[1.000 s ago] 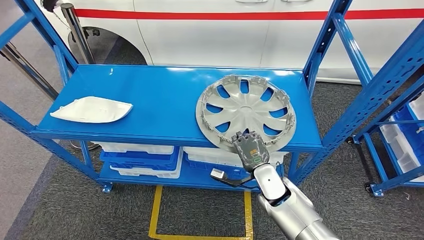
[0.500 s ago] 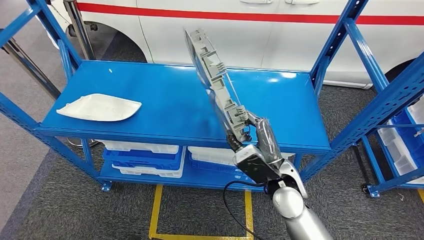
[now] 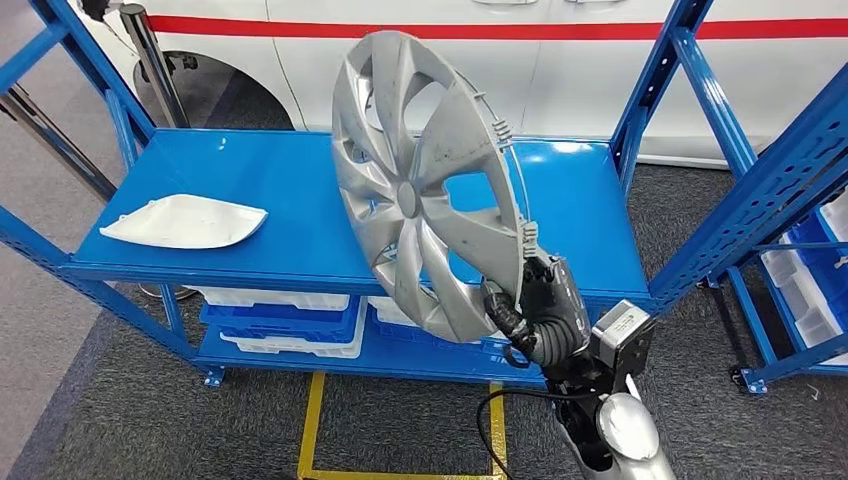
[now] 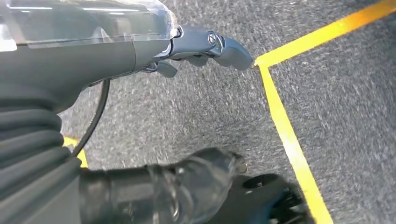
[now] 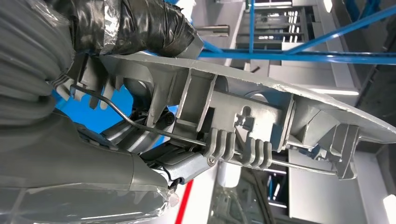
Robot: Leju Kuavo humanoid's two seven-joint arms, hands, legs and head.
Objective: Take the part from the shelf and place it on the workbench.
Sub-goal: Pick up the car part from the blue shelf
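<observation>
Right hand [image 3: 545, 310]: we grip the round silver plastic wheel cover [image 3: 425, 190] by its lower rim, so it stands on edge, clear of the blue steel shelf [image 3: 310, 215] | left hand [image 4: 205, 46]: hanging over grey carpet, holding nothing, fingers loosely apart | white moulded panel [image 3: 183, 220]: lying flat on the shelf.

No readable text, label or number appears on anything.

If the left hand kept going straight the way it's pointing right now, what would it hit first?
Most likely the grey carpet floor. The left hand hangs pointing down at it, holding nothing, with nothing visible in between. A yellow floor line runs just beside that path; depth is hard to judge.
</observation>
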